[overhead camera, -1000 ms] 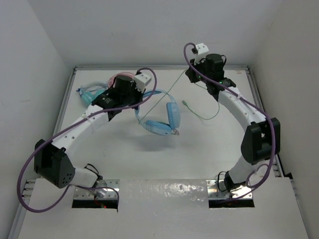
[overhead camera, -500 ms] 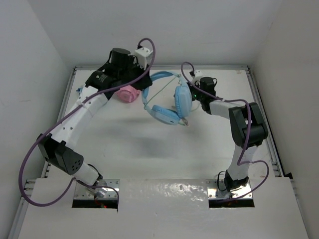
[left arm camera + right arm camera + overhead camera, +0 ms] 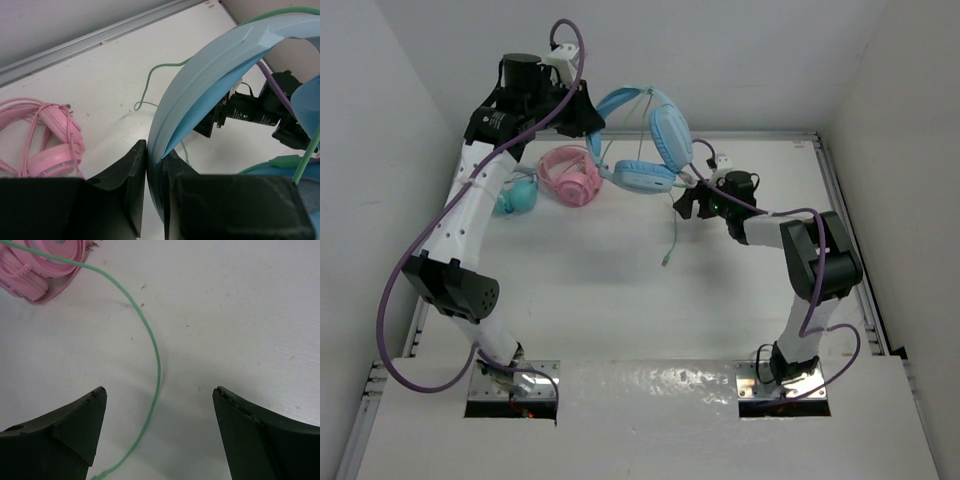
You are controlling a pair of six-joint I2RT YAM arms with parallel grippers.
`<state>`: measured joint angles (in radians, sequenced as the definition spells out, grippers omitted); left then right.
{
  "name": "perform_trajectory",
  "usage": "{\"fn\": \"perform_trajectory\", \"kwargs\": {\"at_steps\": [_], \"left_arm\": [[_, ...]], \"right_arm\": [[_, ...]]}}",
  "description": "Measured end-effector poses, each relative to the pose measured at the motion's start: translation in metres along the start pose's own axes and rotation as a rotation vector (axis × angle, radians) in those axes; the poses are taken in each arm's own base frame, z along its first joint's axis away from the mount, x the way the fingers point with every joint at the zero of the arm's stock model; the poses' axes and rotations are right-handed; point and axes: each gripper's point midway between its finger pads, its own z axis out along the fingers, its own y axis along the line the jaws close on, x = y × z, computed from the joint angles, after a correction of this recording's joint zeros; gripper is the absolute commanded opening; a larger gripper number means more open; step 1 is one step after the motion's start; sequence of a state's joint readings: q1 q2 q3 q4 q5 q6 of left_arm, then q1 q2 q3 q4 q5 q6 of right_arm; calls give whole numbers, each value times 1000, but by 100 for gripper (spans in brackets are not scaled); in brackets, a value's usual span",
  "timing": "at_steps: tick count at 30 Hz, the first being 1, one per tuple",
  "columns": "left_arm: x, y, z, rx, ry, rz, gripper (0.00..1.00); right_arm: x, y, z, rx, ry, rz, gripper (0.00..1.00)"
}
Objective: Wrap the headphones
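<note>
The light-blue headphones (image 3: 658, 135) hang in the air over the back of the table, and my left gripper (image 3: 590, 122) is shut on their wide headband (image 3: 210, 65). The left wrist view shows the band pinched between both fingers of that gripper (image 3: 156, 160). The thin pale-green cable (image 3: 674, 232) drops from the earcups to the table, its plug end lying loose. My right gripper (image 3: 686, 204) is low, just right of the cable, and open. In the right wrist view the cable (image 3: 156, 355) runs between the spread fingers of that gripper (image 3: 160, 395) without touching them.
Pink headphones (image 3: 570, 177) lie on the table at the back left, under the raised pair, also visible in the wrist views (image 3: 50, 135) (image 3: 45, 265). Smaller teal headphones (image 3: 518, 195) lie left of them. Walls close in the table at the back and sides.
My left arm has lifted the headphones up and toward the back. My right gripper has opened and come lower; the cable now hangs free.
</note>
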<state>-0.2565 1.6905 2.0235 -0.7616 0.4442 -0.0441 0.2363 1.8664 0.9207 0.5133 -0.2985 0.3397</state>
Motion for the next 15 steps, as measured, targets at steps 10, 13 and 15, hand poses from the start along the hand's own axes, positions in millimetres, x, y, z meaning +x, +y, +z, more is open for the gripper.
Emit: {"fn": "perform_trajectory", "kwargs": {"at_steps": [10, 13, 15], "left_arm": [[-6, -4, -1, 1, -6, -11, 0], [-5, -2, -1, -8, -4, -13, 0], [-5, -2, -1, -12, -5, -13, 0]], "right_arm": [[66, 43, -24, 122, 132, 95, 72], [88, 59, -35, 185, 182, 81, 68], [100, 65, -38, 234, 214, 62, 65]]}}
